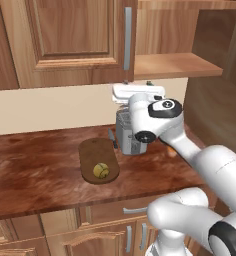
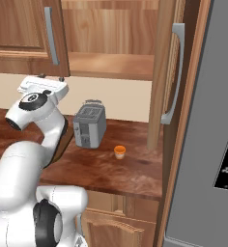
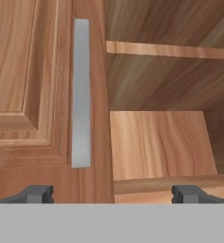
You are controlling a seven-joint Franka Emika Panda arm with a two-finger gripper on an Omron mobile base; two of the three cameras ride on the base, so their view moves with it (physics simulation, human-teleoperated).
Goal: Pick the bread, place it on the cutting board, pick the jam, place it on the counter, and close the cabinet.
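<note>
With the bread (image 1: 101, 170) on the cutting board (image 1: 90, 151) and the jam (image 2: 119, 152) right of the toaster (image 2: 89, 126), your empty, spread gripper (image 3: 112, 193) probably faces the cabinet (image 3: 33, 95) to shut it.

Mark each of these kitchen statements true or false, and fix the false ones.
1. The bread lies on the cutting board. True.
2. The jam sits on the cabinet shelf. False: it stands on the counter, right of the toaster.
3. The gripper is open and holds nothing. True.
4. Both cabinet doors are shut. False: the right door stands swung open, leaving the shelf exposed.
5. The toaster stands on the cutting board. False: it stands on the counter beside the board's far end.
</note>
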